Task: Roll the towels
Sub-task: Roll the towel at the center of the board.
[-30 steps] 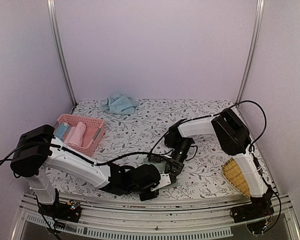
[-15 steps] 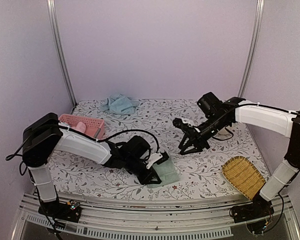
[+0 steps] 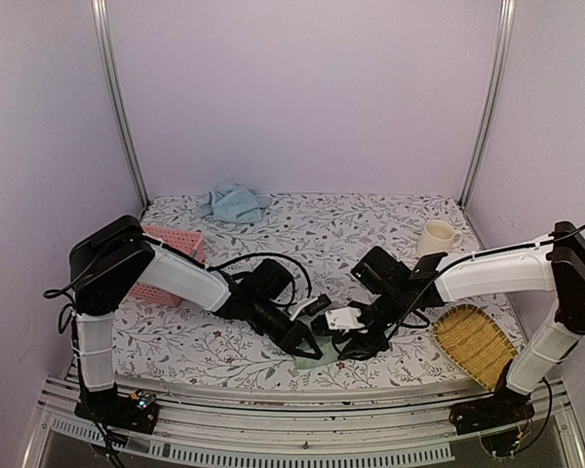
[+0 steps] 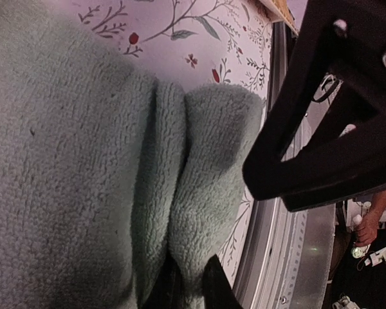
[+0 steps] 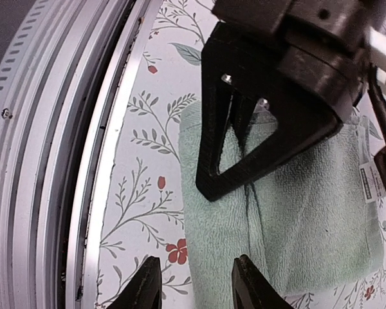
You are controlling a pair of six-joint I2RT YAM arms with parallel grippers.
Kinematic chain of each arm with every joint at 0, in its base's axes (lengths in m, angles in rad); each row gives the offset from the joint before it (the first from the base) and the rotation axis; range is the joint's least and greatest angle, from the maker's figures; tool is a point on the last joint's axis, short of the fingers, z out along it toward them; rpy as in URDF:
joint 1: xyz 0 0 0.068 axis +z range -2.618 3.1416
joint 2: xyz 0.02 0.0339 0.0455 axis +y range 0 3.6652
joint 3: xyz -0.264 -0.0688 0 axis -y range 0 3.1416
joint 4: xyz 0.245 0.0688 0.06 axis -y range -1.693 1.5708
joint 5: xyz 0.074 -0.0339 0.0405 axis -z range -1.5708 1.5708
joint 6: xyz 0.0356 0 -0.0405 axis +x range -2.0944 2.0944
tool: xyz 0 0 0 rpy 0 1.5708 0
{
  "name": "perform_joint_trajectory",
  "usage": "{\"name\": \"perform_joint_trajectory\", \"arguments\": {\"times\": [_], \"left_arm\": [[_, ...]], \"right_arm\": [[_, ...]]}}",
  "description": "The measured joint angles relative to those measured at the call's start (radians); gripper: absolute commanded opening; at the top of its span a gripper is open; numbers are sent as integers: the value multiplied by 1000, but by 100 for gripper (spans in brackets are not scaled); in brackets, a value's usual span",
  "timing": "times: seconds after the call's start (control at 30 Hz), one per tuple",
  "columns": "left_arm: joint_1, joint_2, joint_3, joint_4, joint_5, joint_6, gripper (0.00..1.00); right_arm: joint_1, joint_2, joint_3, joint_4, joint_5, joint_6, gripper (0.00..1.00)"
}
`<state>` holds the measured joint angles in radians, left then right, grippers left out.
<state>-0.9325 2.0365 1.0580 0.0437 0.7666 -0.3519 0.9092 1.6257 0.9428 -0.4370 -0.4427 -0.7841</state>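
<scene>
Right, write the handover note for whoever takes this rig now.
Left gripper: shut, pinching a fold of the sage green towel.
Right gripper: open, hovering over that towel's edge, holding nothing.
The sage green towel lies folded flat at the front; the light blue towel sits crumpled at the back.
Done: no roll visible on either one.
Left: roll the sage green towel, then fetch and roll the light blue towel.

Left gripper [image 4: 187,291] seemingly clamped, right [image 5: 196,283] ajar

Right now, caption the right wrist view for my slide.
Left gripper pinches a fold of the sage green towel; right gripper hovers open at its edge.
</scene>
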Motion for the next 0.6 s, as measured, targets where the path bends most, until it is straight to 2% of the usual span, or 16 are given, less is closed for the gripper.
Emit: {"name": "perform_joint_trajectory", "arguments": {"times": [0.17,0.27,0.33,0.47,0.6], "left_arm": [[6,6,3,2,18,-12,0],[8,10,5,1,23,-13,1],[11,12,7,-1,27,-15,6],[13,12,7,-5,28,-8,31],[13,-27,-16,-12,-3,23,39]], "right_arm": [[54,39,-10,61,86,-25,36],[67,65,-14,89,128,-37,24],[72,80,-15,107,151,-43,20],[74,83,-20,124,169,-51,10],[72,92,-12,115,148,-50,6]]}}
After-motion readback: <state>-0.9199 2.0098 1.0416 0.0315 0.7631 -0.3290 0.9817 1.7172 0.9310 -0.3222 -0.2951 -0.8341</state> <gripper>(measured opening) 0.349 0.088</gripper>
